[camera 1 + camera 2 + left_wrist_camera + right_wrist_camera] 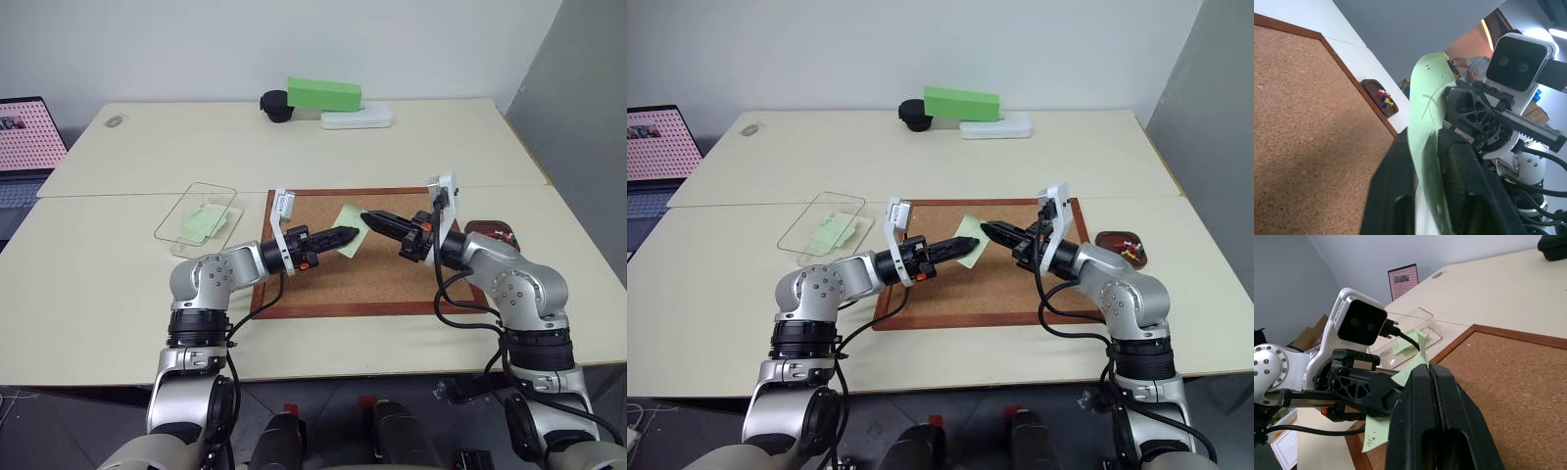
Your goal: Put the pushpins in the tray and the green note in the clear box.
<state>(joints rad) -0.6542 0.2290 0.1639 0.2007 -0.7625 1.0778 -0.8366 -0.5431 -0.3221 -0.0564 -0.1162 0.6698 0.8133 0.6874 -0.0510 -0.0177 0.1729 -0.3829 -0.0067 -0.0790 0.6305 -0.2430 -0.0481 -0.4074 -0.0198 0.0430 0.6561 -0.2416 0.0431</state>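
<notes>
**Two pincers meet on a green note above the corkboard**

Left pincer [351, 234] is closing around the green note [349, 219] the right pincer pinches over the corkboard [392, 279]. Pushpins [1131, 247] sit in the tray [1113, 240] at three o'clock; the clear box [196, 211] at nine holds another green slip [204, 222].

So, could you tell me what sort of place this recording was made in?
Probably an office or lab room: pale tables pushed together, a laptop at one edge, plain walls, and a corkboard laid out as a test setup.
</notes>
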